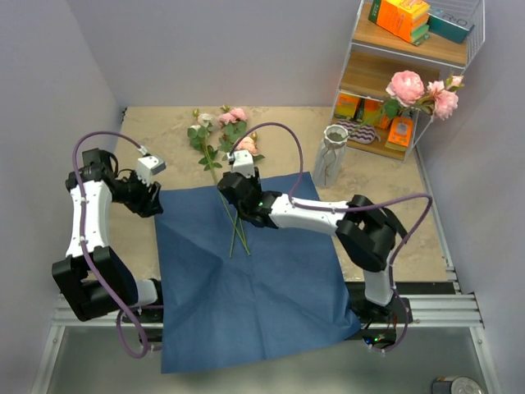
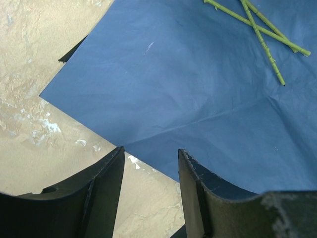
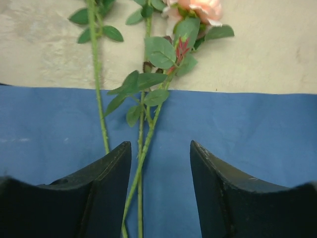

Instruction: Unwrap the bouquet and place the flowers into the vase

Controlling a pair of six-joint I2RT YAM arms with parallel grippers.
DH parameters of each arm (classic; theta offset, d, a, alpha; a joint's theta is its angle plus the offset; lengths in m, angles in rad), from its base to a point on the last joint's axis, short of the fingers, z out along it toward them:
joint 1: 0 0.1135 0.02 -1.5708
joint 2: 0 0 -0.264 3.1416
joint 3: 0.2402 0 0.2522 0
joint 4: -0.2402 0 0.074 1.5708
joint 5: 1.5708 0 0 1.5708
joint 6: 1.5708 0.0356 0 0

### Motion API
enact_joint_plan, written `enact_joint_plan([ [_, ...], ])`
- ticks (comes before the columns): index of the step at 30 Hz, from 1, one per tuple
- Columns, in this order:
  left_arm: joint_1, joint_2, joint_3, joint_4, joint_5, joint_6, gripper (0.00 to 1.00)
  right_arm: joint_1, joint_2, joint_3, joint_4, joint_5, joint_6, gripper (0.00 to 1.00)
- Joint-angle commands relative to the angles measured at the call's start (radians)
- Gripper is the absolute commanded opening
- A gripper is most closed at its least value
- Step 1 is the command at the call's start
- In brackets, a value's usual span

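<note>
Blue paper (image 1: 271, 279): it lies unfolded and flat on the table (image 1: 164, 131), so the unwrapping looks done. The step in hand is lifting the flowers.
Flowers (image 1: 236, 116): the blooms rest on the bare table at 12 o'clock from the paper. The green stems (image 3: 148, 129) run back toward 6 o'clock across the paper's far edge and cross one another.
Right gripper (image 3: 161, 147): the jaws stand apart and hold nothing. They are poised over the stems, with two stems between the fingers and a third at the edge of one finger.
Left gripper (image 2: 151, 154): the jaws are half spread and empty. It hovers over the paper's 9 o'clock edge, well apart from the stems.
Vase (image 1: 332, 156): it stands upright on the table at 2 o'clock from the right gripper, just off the paper's far corner.
Grasp: lower until the fingertips straddle the stems just above the paper, then close gently. Take them where they bunch, below the leaves.
Paper risk: do not pinch the sheet with the stems. Keep the left gripper ready to press the paper down.
Transfer: lift until the stem ends hang clear, tip the blooms upward, then carry toward 2 o'clock.
Insertion: the mouth of the vase looks narrow, so centre the stem ends over it before you lower them.
</note>
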Motion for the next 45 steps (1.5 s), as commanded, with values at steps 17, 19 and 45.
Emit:
enact_joint_plan([
  [17,0.069,-0.004,-0.017,-0.003,0.009,0.078,0.52,-0.155,0.248,0.238,-0.162,-0.235,0.134,0.4],
  [19,0.071,0.001,-0.02,-0.006,0.012,0.082,0.52,-0.153,0.243,0.233,-0.17,-0.234,0.146,0.41],
  [45,0.108,0.033,-0.022,-0.009,0.015,0.12,0.52,-0.175,0.241,0.235,-0.109,-0.237,0.206,0.43],
])
